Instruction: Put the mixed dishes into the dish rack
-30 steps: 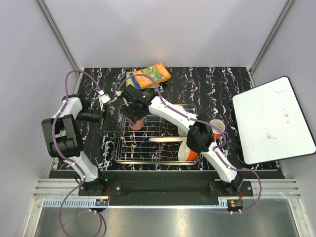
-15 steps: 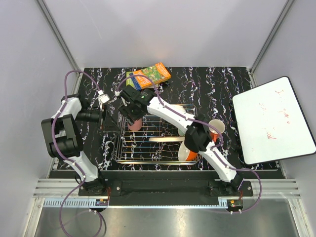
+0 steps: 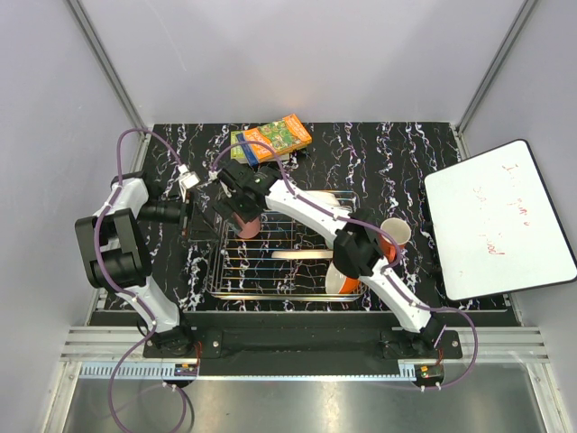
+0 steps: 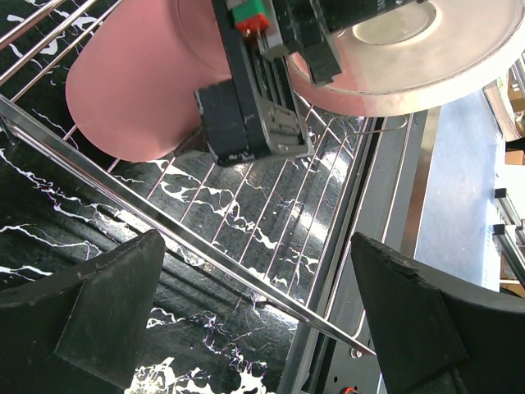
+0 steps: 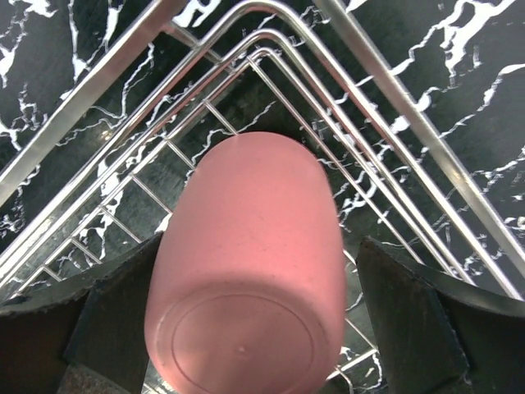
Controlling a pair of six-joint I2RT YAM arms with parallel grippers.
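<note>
Jaws of right gripper (image 5: pixel 261 246) stood spread wide, astride pink cup (image 4: pixel 131 90) in dish rack (image 3: pixel 257 271) corner at 10 o'clock; left gripper (image 4: pixel 256 246) likewise spread, at 9 o'clock. We judged cup light, stiff, slick, roll-prone; best grasped mid-wall.

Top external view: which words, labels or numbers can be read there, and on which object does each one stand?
White rectangular board with a black frame: faint red handwriting, too blurred to read.
Stack of colourful books: the cover print is too small to read.
Both wrist views: no text in sight.
Nothing can be quoted with certainty.
</note>
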